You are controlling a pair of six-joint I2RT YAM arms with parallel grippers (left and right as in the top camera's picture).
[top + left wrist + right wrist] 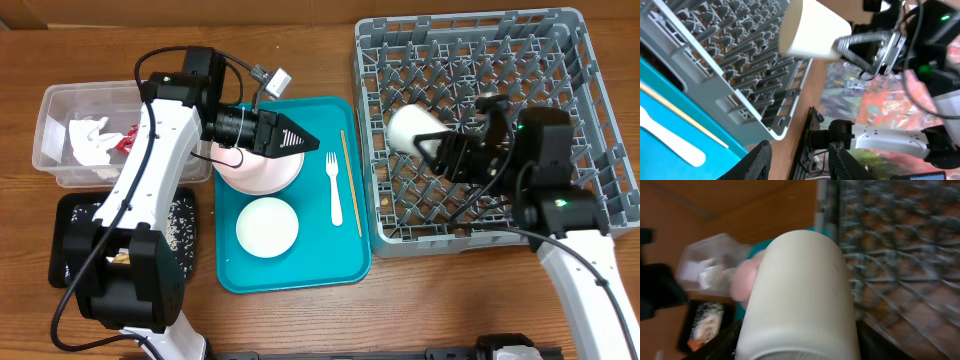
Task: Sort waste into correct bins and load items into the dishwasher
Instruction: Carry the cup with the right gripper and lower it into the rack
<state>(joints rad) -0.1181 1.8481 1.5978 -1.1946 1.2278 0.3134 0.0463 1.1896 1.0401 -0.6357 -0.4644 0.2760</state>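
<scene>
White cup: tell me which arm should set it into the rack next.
Right. The right gripper holds the white cup over the grey dish rack. The left gripper hangs empty over the teal tray, near the pink plate, outside the rack.

Bright even light, soft shadows, overhead sharp, right wrist view blurred behind cup

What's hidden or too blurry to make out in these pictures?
Overhead: the left arm covers part of the pink plate and the black tray.
Right wrist: the white cup fills the view; the dish rack is blurred.
Left wrist: the left edge cuts off the fork.
</scene>
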